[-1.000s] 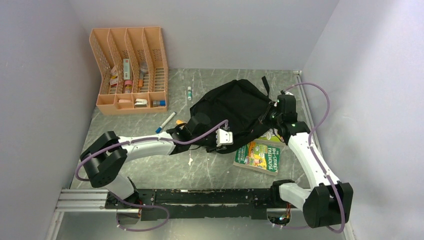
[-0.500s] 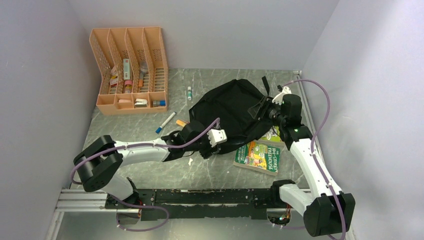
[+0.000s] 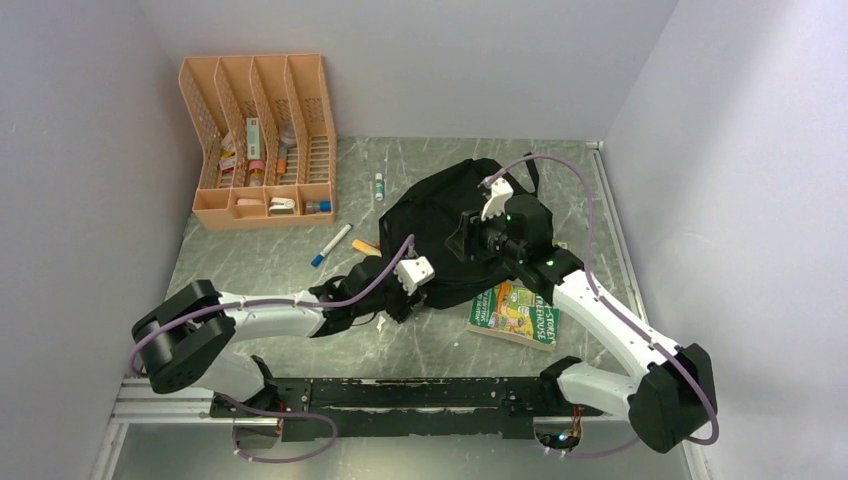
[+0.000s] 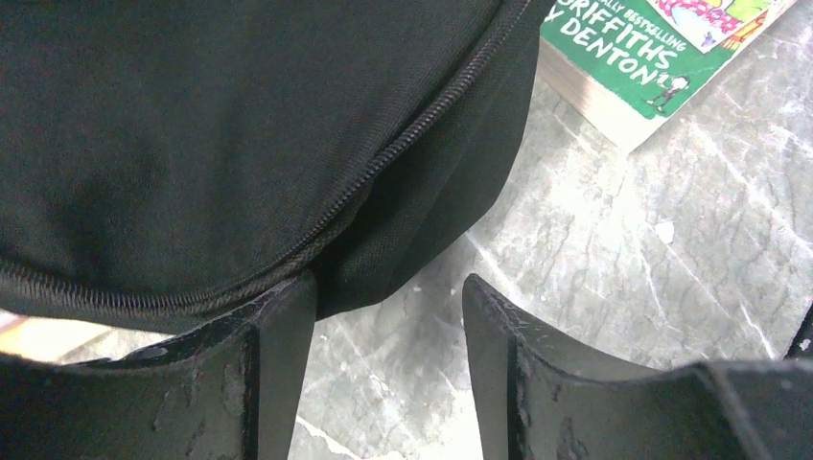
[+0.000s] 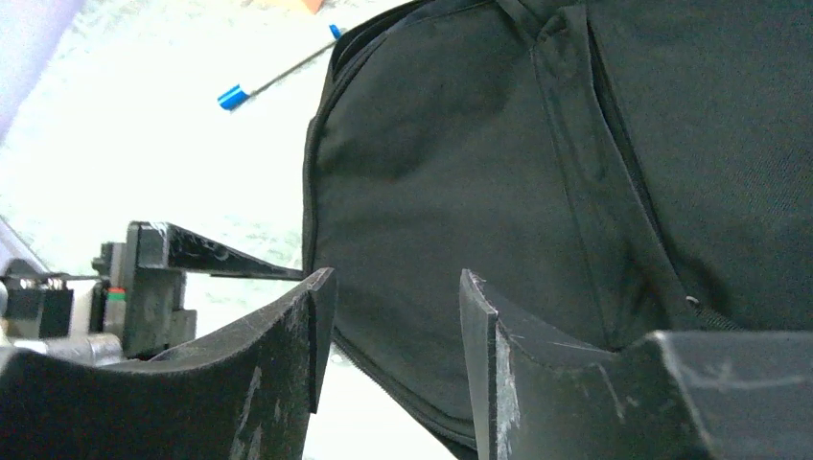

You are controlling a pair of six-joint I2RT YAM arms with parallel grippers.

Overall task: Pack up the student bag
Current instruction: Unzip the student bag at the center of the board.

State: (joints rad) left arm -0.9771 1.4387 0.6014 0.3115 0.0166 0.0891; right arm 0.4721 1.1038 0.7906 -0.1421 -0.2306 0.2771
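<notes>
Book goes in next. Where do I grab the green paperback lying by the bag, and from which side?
Probably its near-left corner, approached from the robot's side with the left gripper. The green paperback lies flat on the table, its far edge beside the student bag and under the right arm; the near edges are free.

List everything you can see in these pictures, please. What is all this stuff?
student bag: one, black, table centre
book: one, green, by the bag's near-right edge
organiser: one, orange, far-left corner, small supplies inside
pen: one, white with blue cap, left of the bag
tube: one, white, beyond the pen
table: one, grey marbled
left arm: one, white and black, at the bag's near edge
right arm: one, white and black, over the bag
jaws: two pairs, black, both open
</notes>
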